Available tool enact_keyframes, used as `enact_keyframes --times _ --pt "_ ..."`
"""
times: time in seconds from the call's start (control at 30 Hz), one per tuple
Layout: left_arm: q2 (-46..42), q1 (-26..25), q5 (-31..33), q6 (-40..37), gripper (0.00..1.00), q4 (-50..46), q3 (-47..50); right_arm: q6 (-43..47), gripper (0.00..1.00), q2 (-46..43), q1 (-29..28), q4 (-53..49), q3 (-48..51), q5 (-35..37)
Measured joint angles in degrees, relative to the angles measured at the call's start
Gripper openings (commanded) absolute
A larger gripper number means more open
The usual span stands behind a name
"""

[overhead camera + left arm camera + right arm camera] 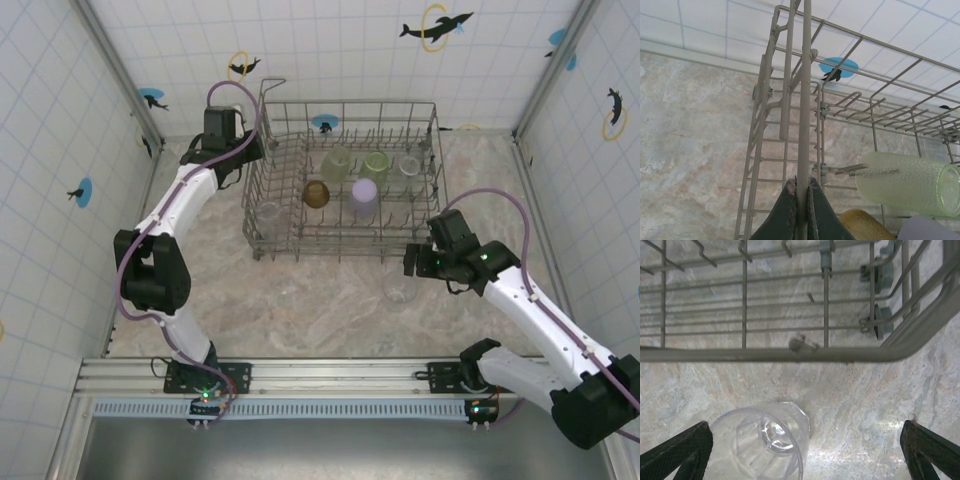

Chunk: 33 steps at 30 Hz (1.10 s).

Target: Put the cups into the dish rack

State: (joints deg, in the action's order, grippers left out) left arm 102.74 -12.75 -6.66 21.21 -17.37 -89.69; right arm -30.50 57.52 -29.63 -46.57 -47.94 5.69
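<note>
Straddling a clear cup [765,440] on the tabletop [855,410], the wide right jaws needed centring and closing, while the left jaws clamped the dish rack [803,100].

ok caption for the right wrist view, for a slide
Open right gripper poised over a clear cup on the table, just outside the dish rack

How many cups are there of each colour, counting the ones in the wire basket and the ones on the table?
Green cups: 2
Amber cup: 1
Lilac cup: 1
Clear cups: 3, two in the dish rack and one on the table
Total: 7.
</note>
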Motion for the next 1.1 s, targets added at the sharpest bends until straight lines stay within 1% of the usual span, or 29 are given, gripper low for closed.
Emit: enact_keyframes --times 0.13,0.3,0.47,0.63,0.7,0.73,0.77,0.8,0.83,0.87,0.9,0.97,1.1 --pt "0.0 0.0 0.0 0.4 0.0 0.1 0.0 -0.8 0.99 -1.0 0.0 0.0 3.1 -1.5" --pt "-0.2 0.1 -0.5 2.3 0.0 2.0 1.1 -2.2 0.92 -2.0 -1.0 1.2 6.9 -3.1" --pt "-0.7 0.1 -1.3 4.6 0.0 4.5 2.6 -3.0 0.82 -1.0 -2.8 2.9 9.1 -3.6" --pt "-0.7 0.1 -1.8 7.0 0.0 6.4 3.4 -3.1 0.7 0.3 -3.2 5.3 10.4 -3.5" --pt "-0.7 0.1 -2.0 7.6 0.0 6.8 3.5 -3.0 0.63 0.7 -3.2 6.3 10.6 -3.6" --pt "-0.7 0.1 -2.0 7.8 0.09 6.9 3.6 -2.8 0.6 1.0 -3.3 6.8 10.6 -3.6" --pt "-0.7 0.1 -2.1 7.9 0.24 7.3 3.8 -2.7 0.57 1.2 -3.3 7.4 10.6 -3.6" --pt "-0.7 0.0 -1.6 7.9 0.3 8.7 4.1 -2.6 0.54 1.6 -3.3 8.0 10.6 -3.7" --pt "-0.7 0.0 -1.4 8.1 0.33 10.1 4.4 -2.4 0.51 1.9 -3.3 8.4 10.6 -3.7" --pt "-0.6 0.0 -1.2 8.5 0.4 11.5 4.9 -2.3 0.48 2.2 -3.3 8.9 10.6 -3.7" --pt "-0.6 0.0 -0.9 8.8 0.48 12.5 5.3 -2.2 0.44 2.5 -3.3 9.2 10.6 -3.8" --pt "-0.6 0.0 -0.5 8.9 0.54 13.9 5.8 -1.8 0.36 3.0 -3.3 9.7 10.6 -3.9" --pt "-1.0 0.0 -0.2 8.9 0.71 15.6 6.8 -1.7 0.15 3.3 -3.3 10.2 10.6 -4.0"
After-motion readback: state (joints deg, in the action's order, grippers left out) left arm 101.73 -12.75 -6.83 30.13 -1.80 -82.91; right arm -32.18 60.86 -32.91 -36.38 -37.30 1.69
